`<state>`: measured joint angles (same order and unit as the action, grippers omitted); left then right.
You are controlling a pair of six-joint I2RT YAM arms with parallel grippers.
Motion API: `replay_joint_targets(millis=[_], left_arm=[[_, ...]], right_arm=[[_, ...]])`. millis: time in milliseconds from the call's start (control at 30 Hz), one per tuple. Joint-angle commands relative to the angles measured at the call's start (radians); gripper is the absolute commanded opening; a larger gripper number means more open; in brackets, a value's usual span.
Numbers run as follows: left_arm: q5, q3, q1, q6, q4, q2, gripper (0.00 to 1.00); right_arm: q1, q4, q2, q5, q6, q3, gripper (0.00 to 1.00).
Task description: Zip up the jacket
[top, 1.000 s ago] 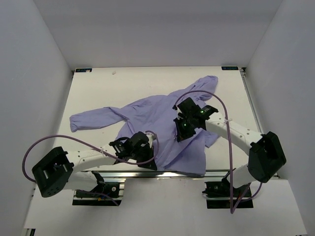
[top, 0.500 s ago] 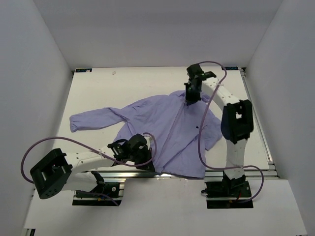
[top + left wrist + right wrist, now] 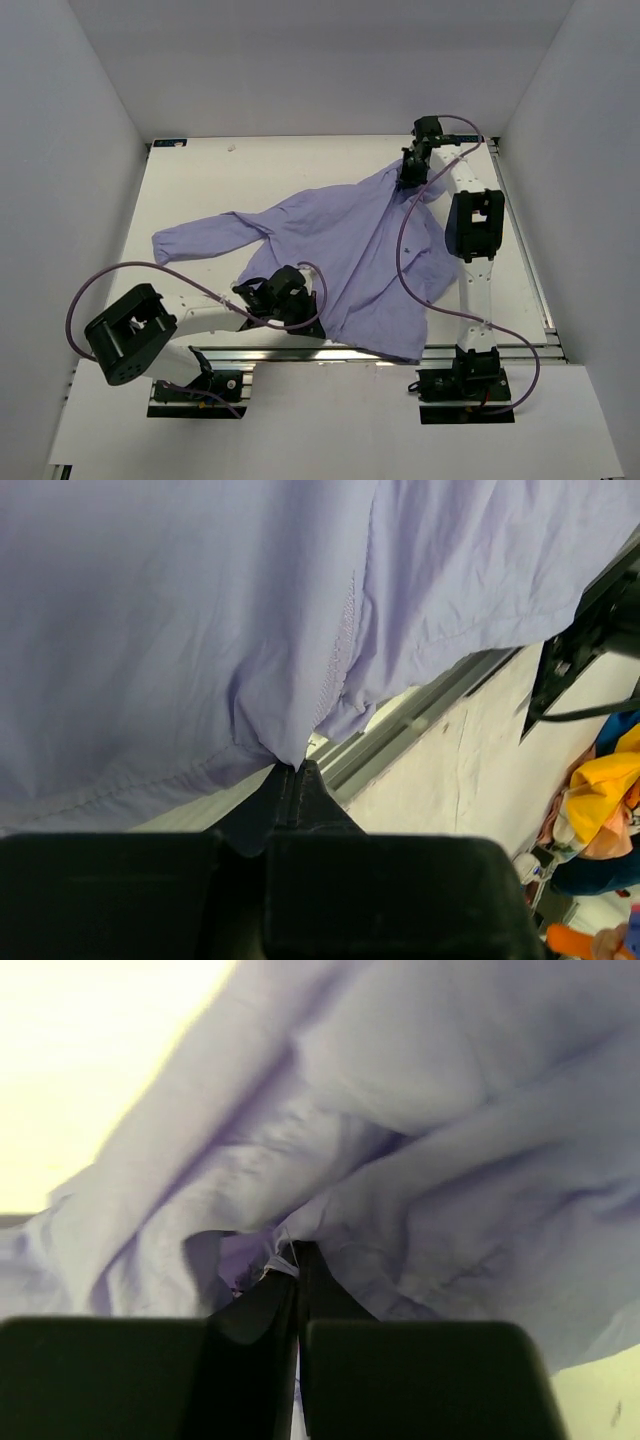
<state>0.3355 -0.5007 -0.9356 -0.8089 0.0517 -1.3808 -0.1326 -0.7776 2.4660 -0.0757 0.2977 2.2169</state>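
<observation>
Lavender fabric of the jacket [image 3: 350, 250] lies spread on the table [image 3: 200, 180], drawn out between both arms, probably to keep the zipper line taut. The left pincer [image 3: 296, 768] is clamped on the hem just ahead of it, arm bent low. The right pincer [image 3: 298, 1248] pinches the collar end, arm reaching far across

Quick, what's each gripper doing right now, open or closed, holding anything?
The left gripper is closed, pinching the jacket at its near hem.
The right gripper is closed on the jacket's fabric at its far end.
</observation>
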Motion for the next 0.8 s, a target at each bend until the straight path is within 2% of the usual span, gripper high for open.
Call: replay_joint_targets(millis=[0,67,133,167,200,233,300,333,367,467,500,600,633,700,767], left_arm=[[0.188,0.019,-0.005,0.022,0.209,-0.030,0.00],[0.183,-0.010,0.027,0.042,0.237,-0.046,0.00],[0.178,-0.045,0.053,0.066,0.285,-0.063,0.00],[0.177,-0.091,0.079,0.097,0.302,-0.078,0.00],[0.171,-0.116,0.090,0.112,0.325,-0.086,0.04],[0.157,-0.142,0.098,0.140,0.367,-0.087,0.09],[0.113,-0.214,0.106,0.168,0.402,-0.075,0.38],[0.093,-0.237,0.106,0.181,0.442,-0.064,0.47],[0.076,-0.278,0.107,0.191,0.459,-0.049,0.60],[-0.001,-0.332,0.110,0.200,0.534,0.031,0.85],[-0.048,-0.360,0.112,0.201,0.549,0.076,0.98],[-0.172,-0.432,0.118,0.185,0.626,0.129,0.98],[-0.273,-0.455,0.126,0.169,0.675,0.146,0.98],[-0.375,-0.513,0.165,0.169,0.738,0.143,0.98],[-0.568,-0.605,0.219,0.143,0.832,0.121,0.98]], right_arm=[[0.047,0.412,0.010,0.076,-0.045,0.131,0.00],[0.047,0.425,-0.001,0.022,-0.058,0.129,0.00],[0.042,0.428,-0.039,-0.030,-0.077,0.096,0.23],[0.041,0.431,-0.058,-0.039,-0.077,0.075,0.28],[0.041,0.434,-0.076,-0.061,-0.089,0.037,0.40],[0.041,0.428,-0.113,-0.061,-0.101,0.021,0.44],[0.039,0.393,-0.162,-0.105,-0.123,0.012,0.64],[0.037,0.365,-0.177,-0.110,-0.135,0.012,0.89],[0.039,0.316,-0.197,-0.110,-0.140,0.006,0.89],[0.041,0.262,-0.307,-0.088,-0.146,-0.083,0.89],[0.041,0.259,-0.384,-0.072,-0.147,-0.120,0.89],[0.041,0.268,-0.554,-0.018,-0.117,-0.278,0.89],[0.041,0.264,-0.596,-0.001,-0.091,-0.314,0.89],[0.039,0.227,-0.733,0.051,-0.063,-0.439,0.89],[0.041,0.210,-0.829,0.070,-0.034,-0.541,0.89]])
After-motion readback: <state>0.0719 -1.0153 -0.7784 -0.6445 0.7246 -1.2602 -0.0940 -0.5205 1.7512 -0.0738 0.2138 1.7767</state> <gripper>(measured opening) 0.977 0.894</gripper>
